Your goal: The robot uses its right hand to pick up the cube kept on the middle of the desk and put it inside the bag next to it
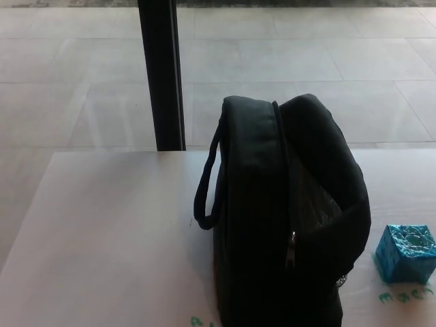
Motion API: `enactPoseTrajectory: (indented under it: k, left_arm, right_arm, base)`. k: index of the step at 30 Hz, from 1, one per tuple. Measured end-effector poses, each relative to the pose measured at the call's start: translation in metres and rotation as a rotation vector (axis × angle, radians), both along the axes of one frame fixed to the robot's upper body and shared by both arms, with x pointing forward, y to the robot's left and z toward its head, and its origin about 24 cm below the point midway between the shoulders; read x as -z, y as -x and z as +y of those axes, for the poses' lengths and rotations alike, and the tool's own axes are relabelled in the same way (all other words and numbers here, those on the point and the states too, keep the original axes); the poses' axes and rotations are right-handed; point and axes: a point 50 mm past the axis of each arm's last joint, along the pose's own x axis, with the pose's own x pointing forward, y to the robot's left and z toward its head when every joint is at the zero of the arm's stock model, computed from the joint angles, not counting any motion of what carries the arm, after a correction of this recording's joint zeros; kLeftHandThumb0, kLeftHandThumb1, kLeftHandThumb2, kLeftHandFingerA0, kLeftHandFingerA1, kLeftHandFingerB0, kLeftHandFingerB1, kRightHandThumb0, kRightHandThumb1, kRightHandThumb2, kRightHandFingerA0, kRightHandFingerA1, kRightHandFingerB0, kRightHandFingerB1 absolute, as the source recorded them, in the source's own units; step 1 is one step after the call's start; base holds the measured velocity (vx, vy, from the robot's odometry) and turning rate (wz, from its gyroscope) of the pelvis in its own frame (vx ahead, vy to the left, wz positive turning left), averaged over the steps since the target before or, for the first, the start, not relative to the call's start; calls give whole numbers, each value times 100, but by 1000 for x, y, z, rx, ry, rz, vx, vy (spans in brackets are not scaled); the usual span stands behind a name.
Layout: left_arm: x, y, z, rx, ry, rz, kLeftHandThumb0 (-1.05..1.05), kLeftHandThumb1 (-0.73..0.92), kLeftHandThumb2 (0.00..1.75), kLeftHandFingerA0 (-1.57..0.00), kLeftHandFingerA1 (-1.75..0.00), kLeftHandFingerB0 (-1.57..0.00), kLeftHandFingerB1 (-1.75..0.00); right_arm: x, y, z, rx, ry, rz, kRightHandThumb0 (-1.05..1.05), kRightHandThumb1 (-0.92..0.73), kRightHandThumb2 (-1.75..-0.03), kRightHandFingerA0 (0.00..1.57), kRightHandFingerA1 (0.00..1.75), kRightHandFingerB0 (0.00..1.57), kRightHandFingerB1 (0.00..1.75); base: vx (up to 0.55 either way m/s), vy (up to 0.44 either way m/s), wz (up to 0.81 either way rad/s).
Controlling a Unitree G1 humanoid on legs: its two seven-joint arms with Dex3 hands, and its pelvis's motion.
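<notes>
No robot hand shows in this view, so I cannot tell if the right one is wide or closed. One small shiny blue foil-wrapped cube [406, 253] sits on the pale desk [102, 231] near its right edge. Just beside it stands a big black fabric bag [272, 225], zipper open on top. Nothing is done yet: picking up and dropping in are both left.

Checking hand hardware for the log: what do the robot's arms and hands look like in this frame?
Nothing to report: no arm or hand shows in the head view. The picture holds only the black bag standing on the pale desk, the shiny blue cube on the desk to the bag's right, and a dark post behind the desk. Colour, cables and markings of the hands cannot be judged here.
</notes>
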Motion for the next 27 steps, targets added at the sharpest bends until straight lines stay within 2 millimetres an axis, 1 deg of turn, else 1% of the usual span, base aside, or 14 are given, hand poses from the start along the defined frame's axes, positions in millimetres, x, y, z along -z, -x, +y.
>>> enactPoseTrajectory:
  k: [1,4,5,6,7,8,9,12,16,18,19,25,26,27]
  left_arm:
    - [-2,-1,1,6,12,-6,-83,53,89,-24,-55,-15,-46]
    - [-9,-2,4,20,40,-18,-82,52,89,-23,-54,-14,-46]
    - [-9,-2,5,21,46,-18,-80,69,60,-29,-50,-19,-37]
    - [-10,-1,6,22,58,-16,-81,53,88,-22,-55,-14,-46]
    - [-11,-1,6,22,68,-15,-82,68,60,-27,-51,-17,-38]
    - [-10,-1,5,26,84,-14,-83,70,59,-28,-50,-18,-38]
    - [-10,-1,5,29,90,-12,-83,53,89,-22,-55,-14,-46]
    - [-10,1,4,31,108,-7,-83,52,89,-24,-55,-15,-46]
    - [-9,3,5,27,122,-5,-83,51,88,-24,-55,-14,-46]
    - [-9,3,5,28,128,-6,-83,54,90,-23,-55,-13,-46]
    - [-9,3,4,30,129,-5,-83,53,90,-23,-54,-14,-46]
    - [-8,5,4,36,135,1,-81,51,88,-23,-55,-13,-46]
    - [-8,5,4,35,136,2,-82,52,88,-23,-55,-13,-46]
    - [-8,6,4,35,136,2,-82,52,88,-23,-55,-13,-46]
  right_arm:
    - [-3,-1,-1,-1,-12,-16,-86,-73,-63,23,51,19,42]
    - [-9,-3,-7,10,-39,-58,-85,-75,-63,16,45,15,36]
    - [-11,-4,-9,20,-43,-71,-81,-76,-64,13,43,13,33]
    - [-17,-8,-15,45,-47,-104,-89,-62,-98,9,53,4,43]
    - [-23,-11,-19,61,-46,-133,-83,-60,-98,3,52,0,43]
    - [-33,-16,-24,77,-40,-184,-79,-60,-95,5,53,4,44]
    - [-40,-19,-26,80,-35,-214,-82,-60,-96,6,55,5,39]
    - [-67,-31,-29,77,-10,-333,-78,-61,-100,0,48,0,26]
    - [-101,-49,-33,98,12,-475,-79,-73,-63,10,61,4,35]
    - [-119,-61,-33,111,16,-553,-85,-72,-62,0,66,4,48]
    - [-128,-67,-33,115,17,-584,-81,-56,-97,0,43,3,44]
    - [-177,-93,-24,92,9,-758,-77,-59,-98,1,32,3,29]
    - [-184,-97,-21,81,12,-776,-81,-61,-94,13,72,6,25]
    - [-189,-100,-17,66,15,-789,-77,-60,-99,1,47,4,20]
  base:
    - [0,0,0]
    - [0,0,0]
    - [0,0,0]
    - [0,0,0]
    - [0,0,0]
    - [0,0,0]
    - [0,0,0]
    - [0,0,0]
    - [0,0,0]
    - [0,0,0]
    - [0,0,0]
    - [0,0,0]
    - [0,0,0]
    - [0,0,0]
